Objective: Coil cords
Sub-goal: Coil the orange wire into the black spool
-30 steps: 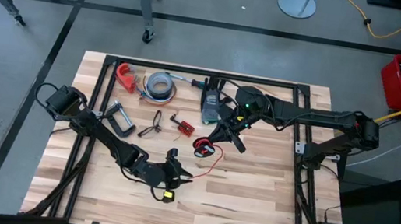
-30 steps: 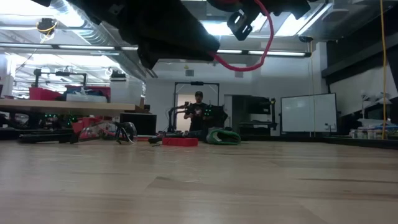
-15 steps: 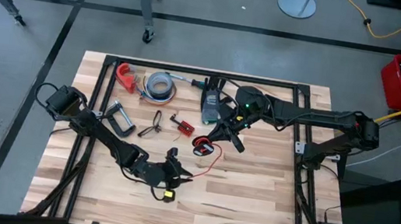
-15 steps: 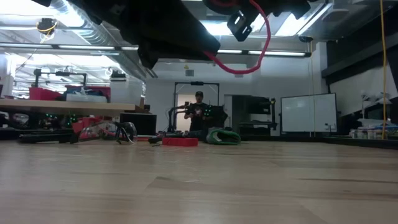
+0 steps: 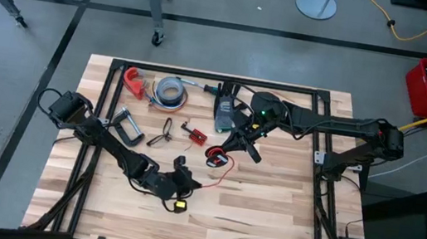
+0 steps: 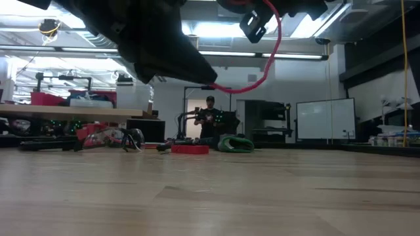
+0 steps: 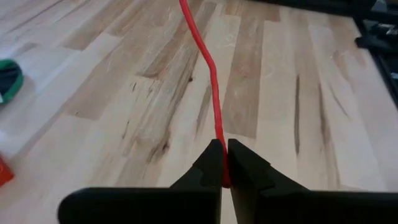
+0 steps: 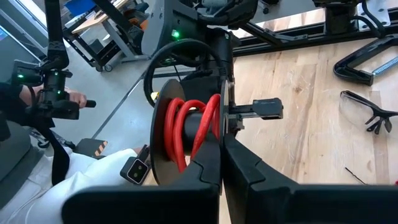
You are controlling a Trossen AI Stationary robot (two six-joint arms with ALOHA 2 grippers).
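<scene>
The cord is a thin red lead. Part of it is wound into a coil (image 8: 186, 127) beside a dark disc (image 8: 158, 140), held up over the table's middle by my right gripper (image 5: 225, 146). The coil also shows in the high view (image 5: 213, 155). From the coil a free length (image 6: 266, 62) sags and runs to my left gripper (image 5: 192, 183), which is shut on it nearer the table's near edge. In the right wrist view a black part of my left gripper shows behind the coil. My left gripper pinches the free red strand (image 7: 221, 158) between its two fingertips, coming slanting down and lying along it. From the fingers the strand runs onward above the boards, clear of the table. My right gripper is shut at the coil's edge (image 8: 214, 134); its fingers (image 8: 239, 165) hide what lies between them. The coil hangs clear of the table.
At the far left of the table lie a red clamp (image 5: 133, 80) and a grey tape roll (image 5: 170, 90). A black C-clamp (image 5: 129, 127), safety glasses (image 5: 163, 133) and a red-and-black piece (image 5: 193, 133) lie left of centre. A small yellow mark (image 5: 179, 208) is on the left gripper. A person (image 6: 210, 115) stands far behind.
My left gripper has shut on the red strand, tipping a little as it did so. The strand's free loop, which hangs slack under the coil, still leads sideways to the left gripper's tip. The right gripper and the coil have kept still.
</scene>
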